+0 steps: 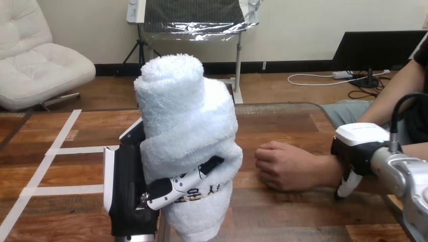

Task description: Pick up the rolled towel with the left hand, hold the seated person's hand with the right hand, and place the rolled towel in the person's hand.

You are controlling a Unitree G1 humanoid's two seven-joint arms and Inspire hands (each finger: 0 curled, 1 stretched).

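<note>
The rolled towel (186,116) is pale blue-white and stands upright, lifted close in front of me at the view's centre. My left hand (126,191) is shut on it, its palm against the roll's left side and a finger (176,186) wrapped across the lower front. The person's hand (282,166) rests as a loose fist on the wooden table (282,126), right of the towel and apart from it. My right hand (359,146) lies over the person's wrist, with its thumb (347,185) curled down the wrist's near side.
White tape lines (60,146) cross the table's left part. The person's forearm (328,171) reaches in from the right edge. The table's far edge runs just behind the towel.
</note>
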